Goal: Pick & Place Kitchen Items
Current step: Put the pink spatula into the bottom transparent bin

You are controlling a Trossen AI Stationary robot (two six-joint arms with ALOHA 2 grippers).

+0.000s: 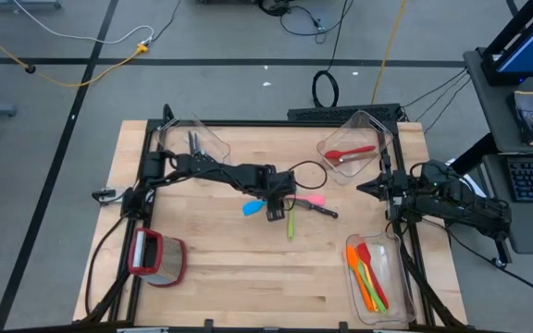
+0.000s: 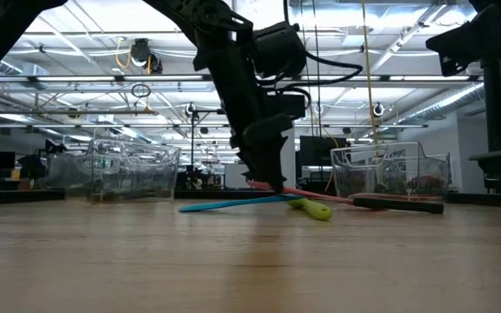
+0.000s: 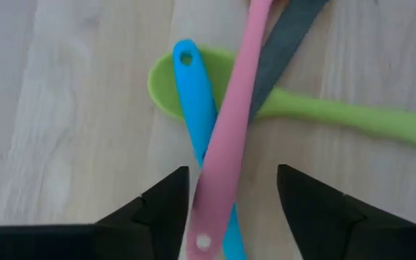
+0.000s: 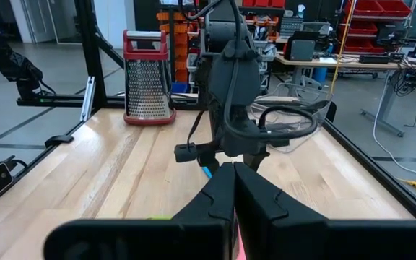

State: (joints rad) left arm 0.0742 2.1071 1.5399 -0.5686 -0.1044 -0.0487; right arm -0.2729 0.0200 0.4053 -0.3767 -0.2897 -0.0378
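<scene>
The pink spatula [image 3: 230, 123], crossed over the blue spatula [image 3: 197, 101], is straddled by the left gripper's [image 3: 230, 209] open fingers; the right gripper [image 4: 233, 195] is closed, empty.

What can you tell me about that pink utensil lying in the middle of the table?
The pink utensil is a slim, smooth, matte piece, like silicone or plastic, with a small hole at its handle end. It lies flat near the middle of the wooden table, crossing over the blue utensil, the green spoon and a dark knife blade. The left claw sits right above it, fingers open on either side of its handle, not yet closed on it.
</scene>
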